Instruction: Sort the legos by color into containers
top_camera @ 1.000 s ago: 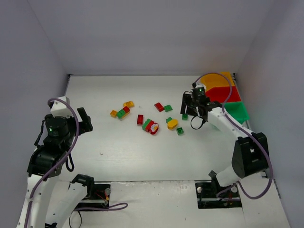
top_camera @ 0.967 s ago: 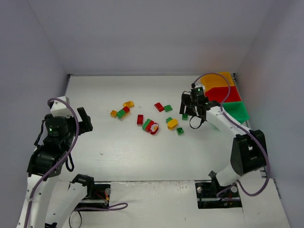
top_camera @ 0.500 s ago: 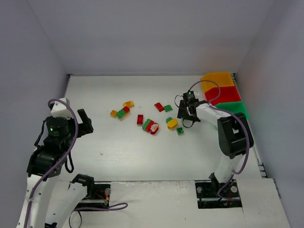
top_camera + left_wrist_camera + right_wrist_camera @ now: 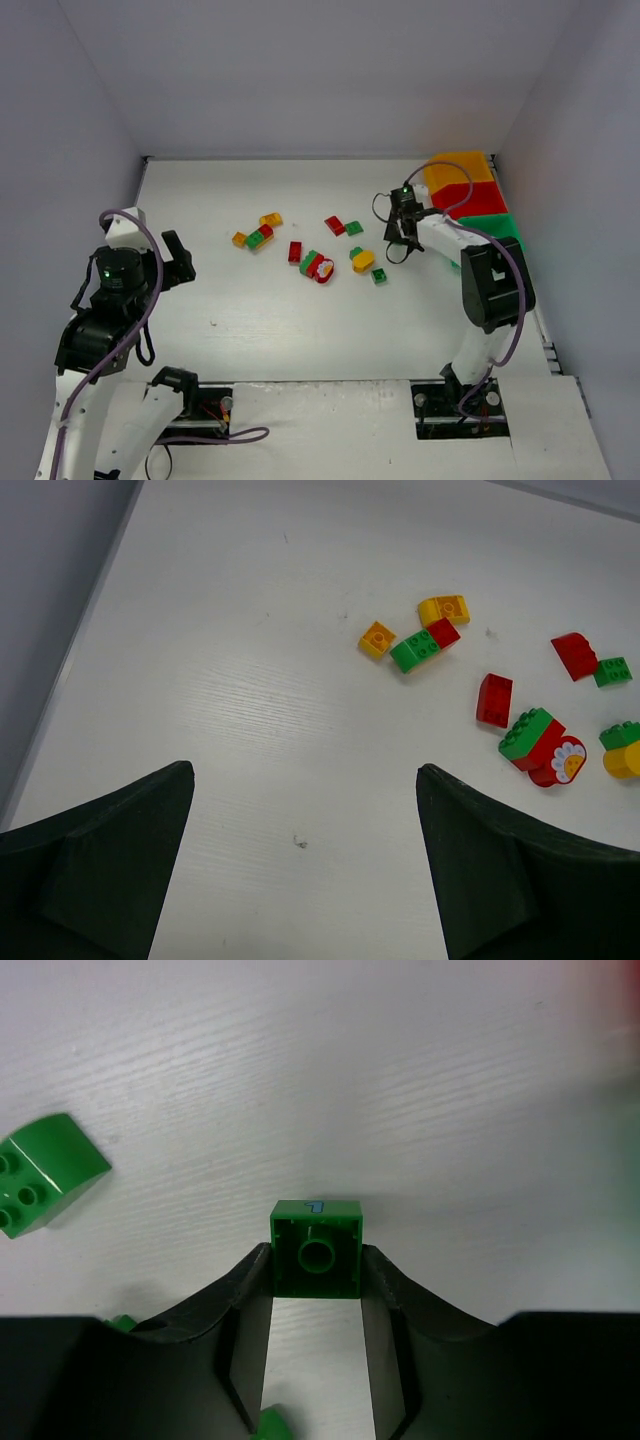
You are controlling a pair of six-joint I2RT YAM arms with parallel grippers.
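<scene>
The right claw (image 4: 315,1257) pinches one small green brick (image 4: 318,1222) from both sides. The brick is upside down, and its hollow bottom shows. It sits to the left of the green bin (image 4: 503,229), near it but not in it. It is hard to tell if the brick is off the desk (image 4: 250,330) or touching it. The left claw (image 4: 305,775) is far to the left of the green bin. It is wide open, with nothing in it.

The claw holds the brick only by its smooth sides, so the brick may slip or twist and drop on the way. The red bin (image 4: 470,196) touches the green bin, so a drop made too soon could land in the wrong one. Some legos left of the green bin are stuck to other colours, and they could go in together by mistake.

There are three bins: the green bin, the red bin and the yellow-orange bin (image 4: 458,166). No brick shows in any of them. There are two claws. The legos seem to be six green, three yellow and four or five red. The red clump (image 4: 320,267) is hard to count.
</scene>
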